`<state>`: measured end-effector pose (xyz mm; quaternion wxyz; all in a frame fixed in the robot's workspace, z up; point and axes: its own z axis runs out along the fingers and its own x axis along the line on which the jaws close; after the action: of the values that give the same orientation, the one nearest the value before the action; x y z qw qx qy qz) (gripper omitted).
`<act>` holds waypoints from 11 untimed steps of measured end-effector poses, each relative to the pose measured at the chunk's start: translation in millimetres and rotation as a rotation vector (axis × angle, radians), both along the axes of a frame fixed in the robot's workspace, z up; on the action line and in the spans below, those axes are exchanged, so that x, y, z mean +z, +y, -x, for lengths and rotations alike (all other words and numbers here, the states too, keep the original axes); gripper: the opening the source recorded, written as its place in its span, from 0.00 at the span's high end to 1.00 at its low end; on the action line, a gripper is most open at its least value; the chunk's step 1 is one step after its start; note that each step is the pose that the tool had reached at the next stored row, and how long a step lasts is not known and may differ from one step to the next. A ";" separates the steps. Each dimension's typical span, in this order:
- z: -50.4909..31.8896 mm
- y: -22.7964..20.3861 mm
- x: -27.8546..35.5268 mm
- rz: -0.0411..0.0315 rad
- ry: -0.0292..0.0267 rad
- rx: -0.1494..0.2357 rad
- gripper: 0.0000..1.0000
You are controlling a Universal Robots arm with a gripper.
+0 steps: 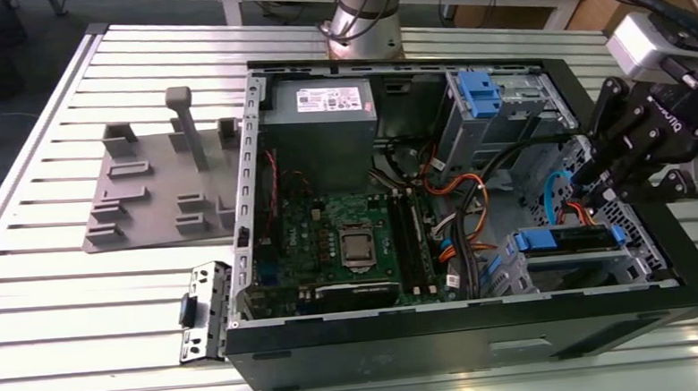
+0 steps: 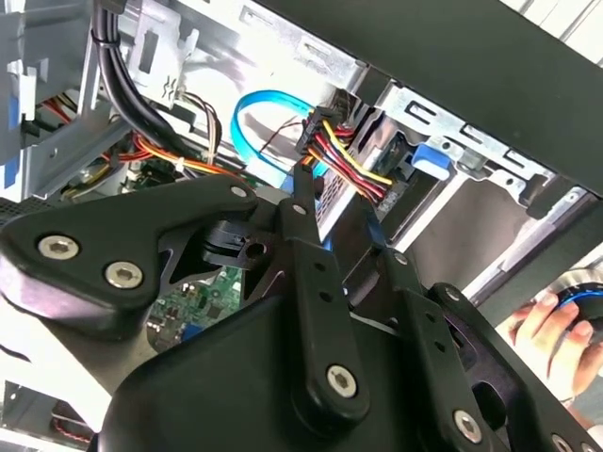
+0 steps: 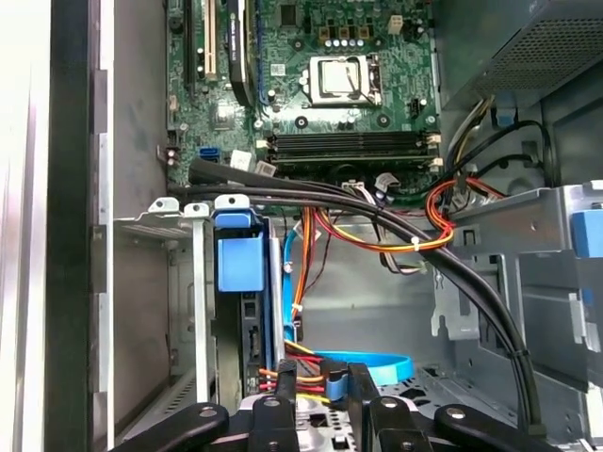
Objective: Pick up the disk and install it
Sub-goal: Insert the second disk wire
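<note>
An open black tower computer case [image 1: 453, 351] lies on its side on a slatted metal table [image 1: 43, 292]. The disk [image 1: 572, 235] sits in the lower drive cage at the near corner on the exterior view's right. Its blue plastic frame shows at both ends. In the first wrist view the disk [image 3: 250, 339] stands edge-on in that cage under a ribbed blue tab [image 3: 240, 264], with red, yellow and black power wires [image 3: 301, 363] and a blue data cable [image 3: 377, 365] meeting at its end. The gripper [image 1: 598, 191] hangs over the case's right edge, just above those cables. Its fingers stand a narrow gap apart in both wrist views [image 2: 334, 212] [image 3: 311, 381], clamped on nothing that I can make out. Farther in, the grey power supply [image 1: 317, 108] carries a white printed sticker, its text too small to read. The green motherboard [image 1: 326, 223] holds a bare processor in its socket [image 1: 358, 247]. A grey moulded fixture [image 1: 158, 192] lies on the table to the exterior view's left. A person's hand [image 2: 546, 325] shows outside the case in the second wrist view.
</note>
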<state>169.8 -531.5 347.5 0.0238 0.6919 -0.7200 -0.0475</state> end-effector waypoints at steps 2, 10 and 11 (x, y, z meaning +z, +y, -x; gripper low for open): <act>0.0 0.0 -0.5 0.0004 0.0000 0.000 0.65; 0.0 0.0 -0.7 0.0001 0.0000 0.000 0.78; 0.0 0.0 -0.7 0.0001 0.0000 0.000 0.78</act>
<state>169.8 -531.6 346.8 0.0238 0.6919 -0.7200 -0.0475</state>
